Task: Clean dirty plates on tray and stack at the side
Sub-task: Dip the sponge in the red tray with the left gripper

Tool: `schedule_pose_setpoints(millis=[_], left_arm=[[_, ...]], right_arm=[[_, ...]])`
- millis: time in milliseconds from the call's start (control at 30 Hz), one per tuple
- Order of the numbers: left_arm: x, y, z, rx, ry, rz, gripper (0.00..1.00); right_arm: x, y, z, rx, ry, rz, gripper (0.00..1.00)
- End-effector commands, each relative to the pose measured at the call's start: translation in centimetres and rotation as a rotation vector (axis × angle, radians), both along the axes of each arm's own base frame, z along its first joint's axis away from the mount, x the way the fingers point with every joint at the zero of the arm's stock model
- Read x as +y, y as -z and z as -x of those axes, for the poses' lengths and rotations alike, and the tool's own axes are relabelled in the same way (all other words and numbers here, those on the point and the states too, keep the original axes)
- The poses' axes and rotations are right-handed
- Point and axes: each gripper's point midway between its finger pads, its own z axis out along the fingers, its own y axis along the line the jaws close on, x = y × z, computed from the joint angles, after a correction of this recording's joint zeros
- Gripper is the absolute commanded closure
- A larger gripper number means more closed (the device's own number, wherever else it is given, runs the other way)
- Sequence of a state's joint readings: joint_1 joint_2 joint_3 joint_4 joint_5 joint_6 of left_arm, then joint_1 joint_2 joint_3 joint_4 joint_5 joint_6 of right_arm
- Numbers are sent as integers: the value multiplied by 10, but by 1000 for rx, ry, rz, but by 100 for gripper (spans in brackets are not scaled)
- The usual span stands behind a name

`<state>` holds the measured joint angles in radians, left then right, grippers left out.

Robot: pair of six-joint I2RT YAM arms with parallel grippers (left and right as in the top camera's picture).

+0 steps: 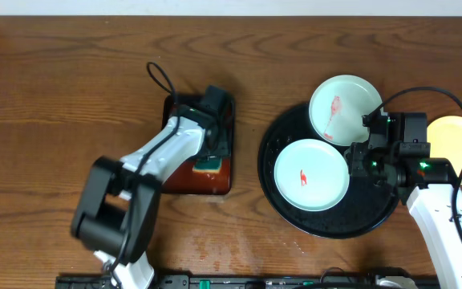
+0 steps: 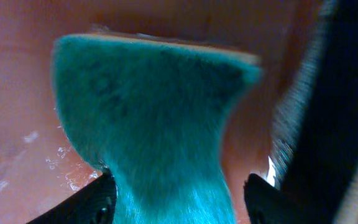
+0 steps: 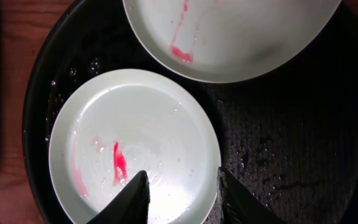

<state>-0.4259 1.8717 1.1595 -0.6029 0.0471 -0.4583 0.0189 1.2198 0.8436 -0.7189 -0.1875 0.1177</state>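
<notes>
Two pale plates with red smears lie on the black tray (image 1: 375,210): one at the back (image 1: 345,108), one in front (image 1: 311,175). A yellow plate (image 1: 458,148) rests on the table right of the tray. My right gripper (image 1: 361,156) is open well above the front plate's right rim. In the right wrist view one finger is over the wet front plate (image 3: 135,124) and the other over the tray (image 3: 291,137), with the gripper (image 3: 182,193) empty. My left gripper (image 2: 176,199) stands open around a teal sponge (image 2: 154,112), the left finger touching it and a gap on the right.
The sponge (image 1: 208,165) sits in a reddish-brown rectangular tray (image 1: 184,181) left of the black tray, and its wet floor (image 2: 17,93) shows in the left wrist view. Bare wooden table lies between the two trays and to the far left.
</notes>
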Motion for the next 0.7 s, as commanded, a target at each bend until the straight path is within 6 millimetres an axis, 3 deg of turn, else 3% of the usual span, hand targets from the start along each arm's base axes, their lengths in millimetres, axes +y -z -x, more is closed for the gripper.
schedule_pose_setpoints(millis=[0,33,133,333,367,433,500,667], left_arm=[[-1,29,8,86,-46,13,52],[-1,35,10,101,-48,11,68],[-2,41,12,120,-50,24,92],[4,17,3,86,-40,35,92],[6,11,2,79,-35,37,87],[8,-2,-1,54,-23,44,62],[9,-9,-4,34,-22,51,49],[8,-6,-2,41,-16,48,45]], right_arm=[[4,-6,-2,-9,5,-17,67],[4,-5,-1,-4,5,-16,67],[-2,-2,3,20,28,6,66],[-27,1,4,40,165,57,70],[-30,1,3,38,176,55,71],[-37,1,3,37,199,55,71],[-43,2,4,42,220,55,71],[-59,9,10,82,277,55,71]])
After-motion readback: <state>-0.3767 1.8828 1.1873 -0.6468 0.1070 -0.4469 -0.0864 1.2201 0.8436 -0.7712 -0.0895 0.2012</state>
